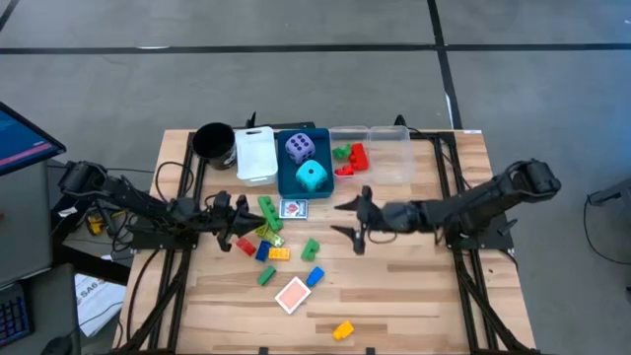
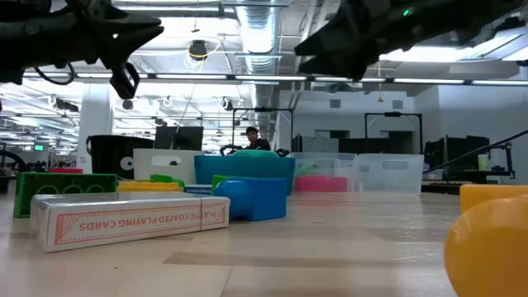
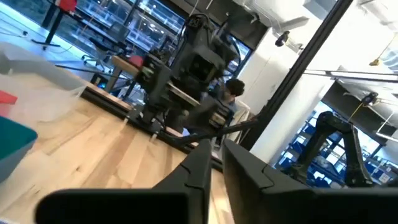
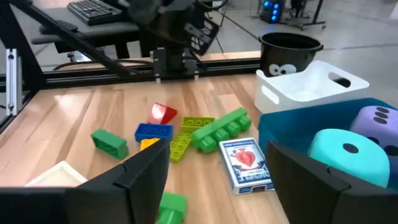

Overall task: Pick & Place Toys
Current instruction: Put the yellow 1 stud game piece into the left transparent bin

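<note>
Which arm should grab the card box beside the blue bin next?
Right, probably. Its end effector is open and faces the card box. The left end effector looks nearly shut, over the bricks.

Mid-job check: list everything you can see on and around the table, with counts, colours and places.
cup: one, black, far left of the bin row
white bin: one, beside the cup
blue bin: one, middle of the row
dice: two, purple and cyan, inside the blue bin
clear bin: one, right end of the row; holds red and green bricks
loose bricks: about nine, red, green, blue and yellow, table middle; one yellow near the front edge
card packs: two, one before the blue bin, one red-backed nearer the front
person: one, beyond the table
left gripper: shut, empty, over the bricks
right gripper: open, empty, right of the bricks
</note>
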{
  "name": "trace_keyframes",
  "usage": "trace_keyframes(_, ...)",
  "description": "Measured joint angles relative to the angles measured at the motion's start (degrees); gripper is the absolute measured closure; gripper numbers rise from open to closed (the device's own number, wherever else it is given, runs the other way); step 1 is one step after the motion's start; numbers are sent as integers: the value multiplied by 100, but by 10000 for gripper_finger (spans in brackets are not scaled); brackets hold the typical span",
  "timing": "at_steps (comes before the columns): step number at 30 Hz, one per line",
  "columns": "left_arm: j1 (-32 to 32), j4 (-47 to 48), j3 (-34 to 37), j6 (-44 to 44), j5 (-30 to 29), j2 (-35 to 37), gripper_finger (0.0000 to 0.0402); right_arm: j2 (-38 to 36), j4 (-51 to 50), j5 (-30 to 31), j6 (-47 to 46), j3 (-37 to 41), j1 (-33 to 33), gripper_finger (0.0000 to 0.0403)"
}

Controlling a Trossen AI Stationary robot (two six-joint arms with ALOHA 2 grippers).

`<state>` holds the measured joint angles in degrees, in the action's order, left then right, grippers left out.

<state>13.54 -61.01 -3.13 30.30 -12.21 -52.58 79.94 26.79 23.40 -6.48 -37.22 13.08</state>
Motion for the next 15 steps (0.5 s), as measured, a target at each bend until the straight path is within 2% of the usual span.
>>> trace_keyframes(5,0,701,-379,-195,14,0,318,0,-147,638,-93,-1,528,143)
trace_keyframes(9,0,1302,-771,-795,58,-101,283,-2,-172,832,-152,-1,739,143)
trace_keyframes(15,0,1478,-1203,-1768,-30,-670,244,-2,-358,1051,-347,-1,835,143)
